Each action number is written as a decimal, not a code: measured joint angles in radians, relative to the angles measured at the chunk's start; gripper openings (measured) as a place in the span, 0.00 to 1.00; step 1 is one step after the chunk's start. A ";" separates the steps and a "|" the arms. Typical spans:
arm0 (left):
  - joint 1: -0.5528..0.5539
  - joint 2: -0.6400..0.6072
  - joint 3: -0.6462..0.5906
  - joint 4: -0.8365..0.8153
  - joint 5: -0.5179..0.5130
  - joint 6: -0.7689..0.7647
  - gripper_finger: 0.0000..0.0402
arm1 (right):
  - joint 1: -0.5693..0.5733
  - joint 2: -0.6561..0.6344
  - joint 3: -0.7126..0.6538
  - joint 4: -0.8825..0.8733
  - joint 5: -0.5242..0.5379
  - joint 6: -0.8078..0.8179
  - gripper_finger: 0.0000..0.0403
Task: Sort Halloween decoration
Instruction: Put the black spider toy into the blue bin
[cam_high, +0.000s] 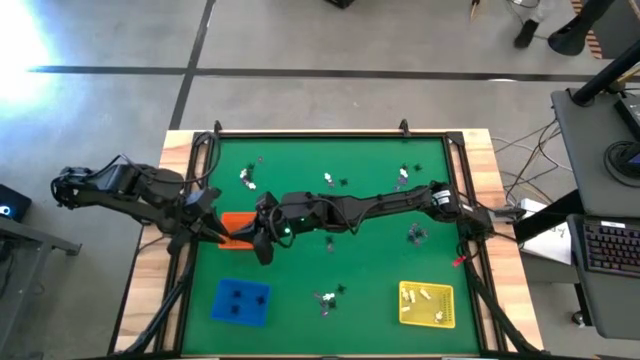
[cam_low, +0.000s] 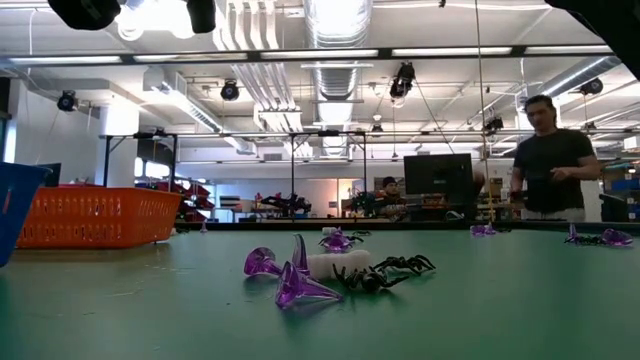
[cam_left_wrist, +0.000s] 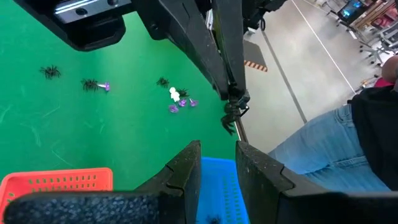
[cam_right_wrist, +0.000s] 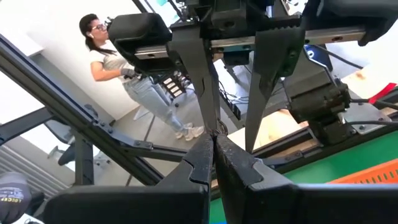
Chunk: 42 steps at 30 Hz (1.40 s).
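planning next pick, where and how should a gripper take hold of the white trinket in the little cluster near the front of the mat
Grip the white trinket across its narrow middle, coming straight down from above: it lies flat on its side, with a purple trinket and a black spider crowding it at mat level.

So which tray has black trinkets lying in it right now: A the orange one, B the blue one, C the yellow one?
B: in the high view the blue tray holds several dark trinkets, while the yellow tray holds only pale ones and the orange tray shows none.
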 joint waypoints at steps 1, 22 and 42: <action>0.000 0.003 0.000 0.004 0.000 0.000 0.20 | 0.000 0.000 -0.001 0.000 0.000 0.000 0.02; 0.000 0.029 0.000 0.087 0.035 0.042 0.17 | 0.004 0.003 -0.003 -0.024 0.000 0.009 0.02; 0.000 0.071 0.000 0.067 0.038 0.053 0.00 | 0.007 0.004 -0.005 -0.028 0.008 0.011 0.03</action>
